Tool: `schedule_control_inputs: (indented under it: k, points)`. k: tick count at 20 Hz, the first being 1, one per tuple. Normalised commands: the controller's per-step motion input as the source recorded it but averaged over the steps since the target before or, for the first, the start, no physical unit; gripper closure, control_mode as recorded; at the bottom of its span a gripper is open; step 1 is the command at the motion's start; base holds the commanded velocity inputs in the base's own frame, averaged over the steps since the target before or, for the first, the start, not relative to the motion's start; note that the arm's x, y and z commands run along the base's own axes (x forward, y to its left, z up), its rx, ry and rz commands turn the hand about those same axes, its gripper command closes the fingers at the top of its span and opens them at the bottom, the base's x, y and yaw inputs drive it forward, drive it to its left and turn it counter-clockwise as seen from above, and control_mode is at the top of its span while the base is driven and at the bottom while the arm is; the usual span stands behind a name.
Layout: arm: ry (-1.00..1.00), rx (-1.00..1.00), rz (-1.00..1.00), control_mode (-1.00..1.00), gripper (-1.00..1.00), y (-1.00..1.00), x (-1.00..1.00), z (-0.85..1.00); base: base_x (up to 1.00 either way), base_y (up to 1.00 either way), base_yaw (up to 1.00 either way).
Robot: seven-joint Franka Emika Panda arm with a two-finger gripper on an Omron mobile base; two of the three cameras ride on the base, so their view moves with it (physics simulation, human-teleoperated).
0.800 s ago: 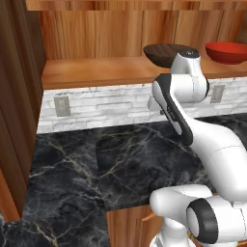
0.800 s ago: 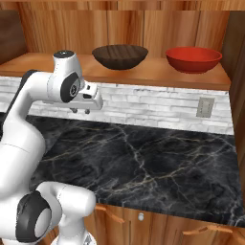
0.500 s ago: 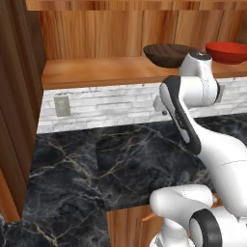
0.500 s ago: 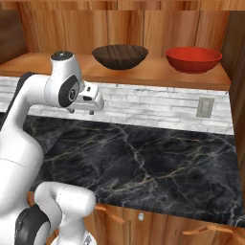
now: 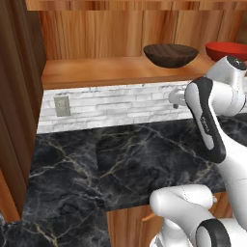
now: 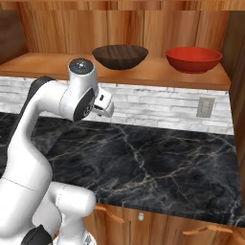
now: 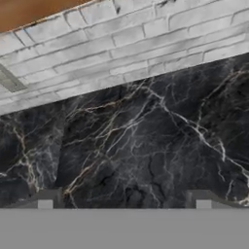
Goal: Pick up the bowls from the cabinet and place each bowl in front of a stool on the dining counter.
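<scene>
Two bowls stand side by side on the plank shelf of the cabinet (image 5: pixel 111 72) (image 6: pixel 48 64): a dark brown wood-grain bowl (image 5: pixel 170 54) (image 6: pixel 119 56) and, to its right, a glossy red bowl (image 5: pixel 226 50) (image 6: pixel 194 59). My gripper (image 7: pixel 125 200) (image 6: pixel 105 105) hangs below the shelf's front edge, just left of and under the brown bowl, apart from both bowls. It is open, with nothing between its fingers, and looks down at the black counter and brick wall. The stool and the dining counter are out of view.
A black marble wall counter (image 5: pixel 120 159) (image 6: pixel 158 158) runs under the shelf, backed by white brick (image 5: pixel 116 103) (image 7: pixel 126 44) with an outlet (image 5: pixel 61 106) (image 6: pixel 206 106). A tall wooden side panel (image 5: pixel 14 106) closes the left. Base cabinet doors (image 6: pixel 143 220) sit below the counter.
The arm's upper part has swung to the right under the shelf, carrying the hand with it. The gripper stays open and the bowls have not moved.
</scene>
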Motion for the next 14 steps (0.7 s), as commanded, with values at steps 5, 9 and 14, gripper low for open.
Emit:
schedule_control_inputs:
  k: [5,9,14]
  points:
    - [-0.12,0.09,-0.15,-1.00,-1.00,-0.20,0.00,0.59,0.00,0.00,0.00]
    - [-0.17,0.00,-0.12,-1.00,-1.00,0.00,0.01,0.33,0.00,0.00,0.00]
    - [-0.14,0.00,-0.13,-1.00,-1.00,-0.08,0.00,0.37,0.00,0.00,0.00]
